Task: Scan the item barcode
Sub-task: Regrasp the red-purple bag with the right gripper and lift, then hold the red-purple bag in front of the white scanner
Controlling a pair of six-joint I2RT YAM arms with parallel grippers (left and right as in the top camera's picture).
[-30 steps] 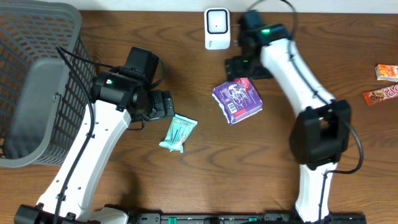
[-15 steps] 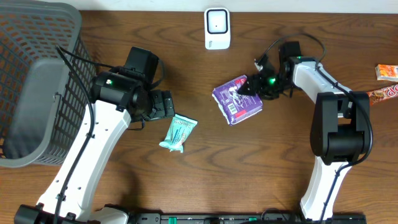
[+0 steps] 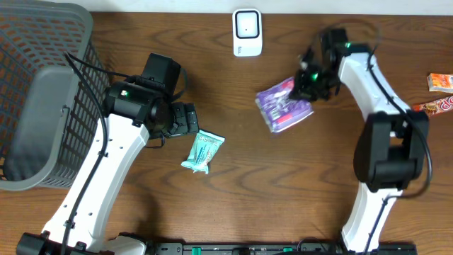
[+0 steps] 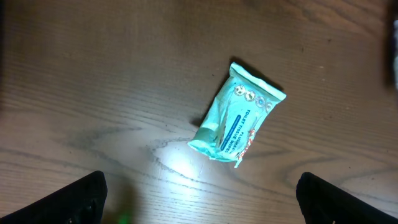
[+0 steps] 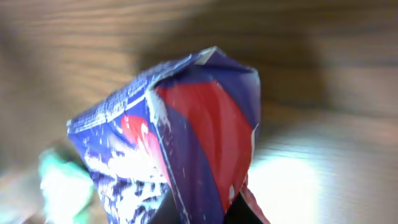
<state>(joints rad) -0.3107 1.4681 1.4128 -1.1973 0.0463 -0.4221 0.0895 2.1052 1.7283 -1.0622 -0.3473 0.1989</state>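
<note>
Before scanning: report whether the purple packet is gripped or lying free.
Gripped: the right gripper is shut on the purple packet at its edge.

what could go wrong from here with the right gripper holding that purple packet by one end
The right gripper pinches only one end of the purple packet, so it may slip or swing. It looks crumpled in the right wrist view, so its barcode might not face the white scanner flatly.

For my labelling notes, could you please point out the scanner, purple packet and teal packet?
scanner [image 3: 247,28], overhead view, white front face.
purple packet [image 3: 283,108], overhead view, packet middle.
teal packet [image 4: 239,121], left wrist view, printed face.
</note>
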